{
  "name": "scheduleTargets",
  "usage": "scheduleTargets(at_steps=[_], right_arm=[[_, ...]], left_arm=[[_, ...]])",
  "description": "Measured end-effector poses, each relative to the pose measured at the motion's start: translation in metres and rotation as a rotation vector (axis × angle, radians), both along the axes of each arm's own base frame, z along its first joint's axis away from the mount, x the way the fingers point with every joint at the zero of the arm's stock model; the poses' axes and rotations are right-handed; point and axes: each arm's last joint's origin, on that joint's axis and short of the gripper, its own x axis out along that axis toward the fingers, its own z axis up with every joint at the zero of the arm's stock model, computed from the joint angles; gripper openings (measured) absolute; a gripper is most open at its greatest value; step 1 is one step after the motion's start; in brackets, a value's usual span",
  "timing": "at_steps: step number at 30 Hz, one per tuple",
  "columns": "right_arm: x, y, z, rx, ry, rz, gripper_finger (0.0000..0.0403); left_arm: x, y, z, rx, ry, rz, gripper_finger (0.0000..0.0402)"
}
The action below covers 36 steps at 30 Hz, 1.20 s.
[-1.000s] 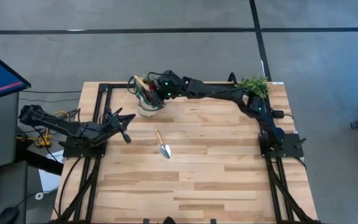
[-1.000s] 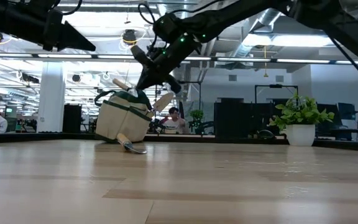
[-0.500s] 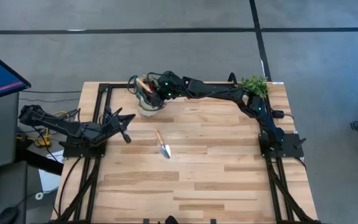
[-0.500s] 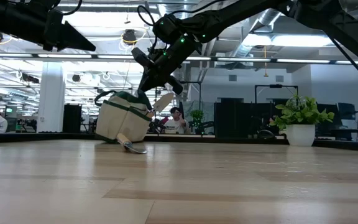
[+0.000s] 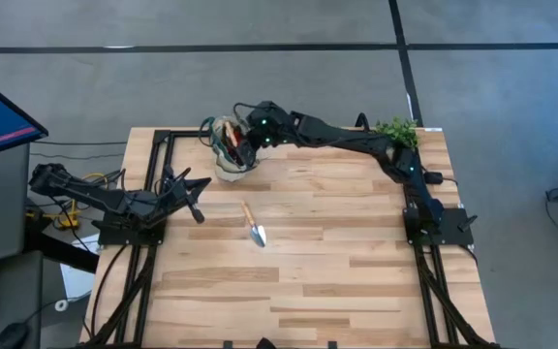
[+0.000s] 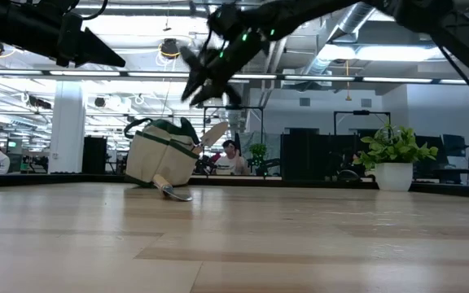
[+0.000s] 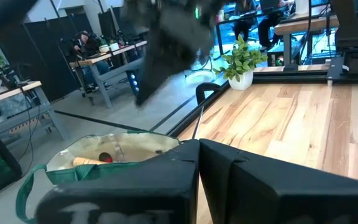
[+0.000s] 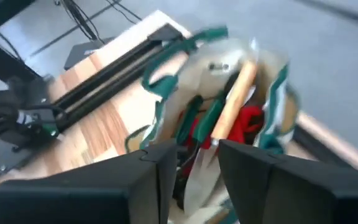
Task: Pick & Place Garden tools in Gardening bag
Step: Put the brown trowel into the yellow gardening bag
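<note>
The gardening bag [image 5: 226, 155] [image 6: 159, 159] stands on its base at the table's far edge, left of centre. A wooden handle [image 8: 235, 99] and a red piece [image 8: 244, 124] stick up out of its open top among other garden tools. One wooden-handled silver trowel [image 5: 253, 225] [image 6: 172, 192] lies flat on the table in front of the bag. My right gripper [image 5: 243, 139] [image 6: 208, 94] [image 8: 197, 171] hangs open above the bag's mouth with nothing between its fingers. My left gripper [image 5: 201, 182] [image 7: 199, 174] waits shut at the table's left side, clear of everything.
A potted leafy plant [image 5: 395, 131] [image 6: 393, 155] stands at the far right corner. Black frame rails [image 5: 163, 145] run along the table's left and far edges. Bare wood [image 5: 337, 262] stretches across the middle and near side.
My right gripper has risen a little, still close above the bag's mouth. The bag has stayed where it was, but a wooden-handled tool has sunk deeper into it.
</note>
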Motion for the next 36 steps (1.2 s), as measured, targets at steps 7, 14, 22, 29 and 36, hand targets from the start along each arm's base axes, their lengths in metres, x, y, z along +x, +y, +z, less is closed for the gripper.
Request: scheduleTargets(at_steps=[7, 14, 22, 29, 36], right_arm=[[-0.03, 0.047, 0.061, -0.145, 0.077, 0.186, 0.0076], [-0.041, 0.107, 0.085, -0.27, 0.13, 0.35, 0.001], [-0.035, 0.131, 0.061, -0.267, 0.156, 0.408, 0.0002], [-0.049, 0.136, 0.031, -0.244, 0.086, 0.381, 0.0002], [-0.09, 0.15, 0.0, -0.256, -0.131, 0.413, 0.0001]], left_arm=[[0.001, -0.002, -0.001, -0.004, 0.005, -0.057, 0.0001], [0.006, -0.01, -0.003, -0.03, 0.029, -0.324, 0.0001], [0.029, -0.021, -0.035, -0.067, 0.273, -0.444, 0.0001], [0.043, -0.026, -0.062, 0.022, 0.511, -0.463, 0.0001], [0.051, -0.026, -0.044, 0.056, 0.465, -0.506, 0.0001]])
